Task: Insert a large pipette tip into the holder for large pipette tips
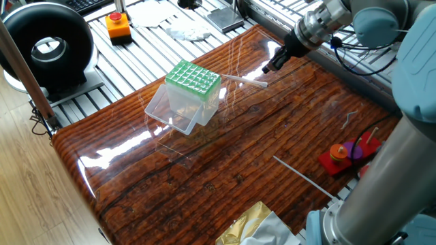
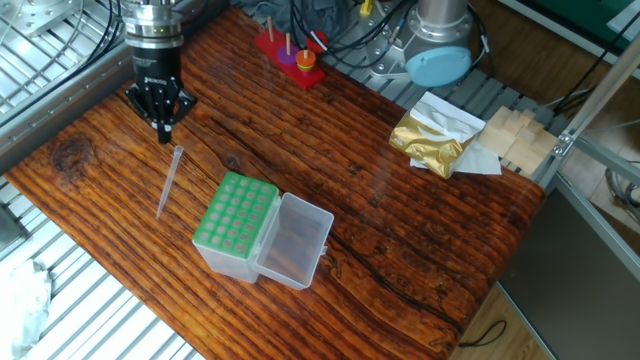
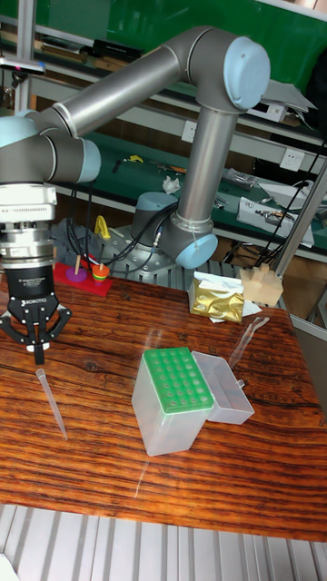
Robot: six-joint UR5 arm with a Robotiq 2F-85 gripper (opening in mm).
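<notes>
The large pipette tip [image 2: 168,182] lies flat on the wooden table, left of the holder, and also shows as a pale tube [image 1: 244,81] [image 3: 51,400]. The holder for large pipette tips [image 2: 234,226] is a clear box with a green gridded top [image 1: 194,79] [image 3: 177,381]; its clear lid [image 2: 297,241] hangs open to the side. My gripper [image 2: 163,129] points down at a slant just beyond the tip's wide end, its fingers drawn together to a point with nothing between them [image 1: 267,68] [image 3: 37,354].
A thin grey reflection [image 1: 303,178] lies on the table near a red peg toy [image 1: 347,153] [image 2: 290,55]. A crumpled gold bag [image 2: 430,140] sits at the table's edge. An orange button box [image 1: 118,26] and a black round device [image 1: 48,44] stand off the table.
</notes>
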